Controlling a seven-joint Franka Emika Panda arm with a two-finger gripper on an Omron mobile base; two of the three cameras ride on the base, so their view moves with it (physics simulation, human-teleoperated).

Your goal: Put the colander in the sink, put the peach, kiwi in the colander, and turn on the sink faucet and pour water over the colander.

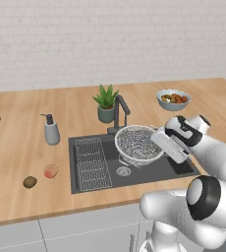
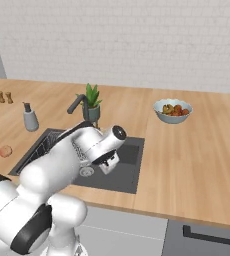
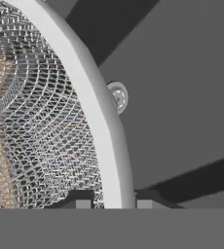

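1. Round silvery-white wire-mesh colander (image 1: 137, 143) held tilted above the dark grey rectangular recessed sink (image 1: 181, 170), over the basin's middle and right part; nothing seen inside the mesh.
2. Flat wire grid rack (image 1: 92, 163) lying in the sink's left part; round steel drain (image 1: 124, 171) showing on the basin floor below the colander's near edge.
3. Pale round bowl (image 1: 173, 100) of mixed fruit standing on the wooden bench (image 1: 16, 147) behind and right of the sink, well apart from it.
4. Tool (image 3: 113, 198) clamped on the colander's thick white rim, one dark fingertip (image 3: 80, 198) on the mesh side and the other on the outer side, as seen in the hand view.
5. White arm reaching from the near right across the sink's right edge, wrist bent toward the colander's right rim.
6. Small pinkish-orange peach (image 1: 50, 171) and brown egg-shaped kiwi (image 1: 30, 182) lying near each other on the bench left of the sink.
7. Dark grey faucet (image 1: 120, 112) with upright post behind the sink, spout angled over the colander's rear.
8. Grey soap pump bottle (image 1: 51, 130) standing left of the sink, and small potted green plant (image 1: 106, 103) standing on the bench behind the sink.
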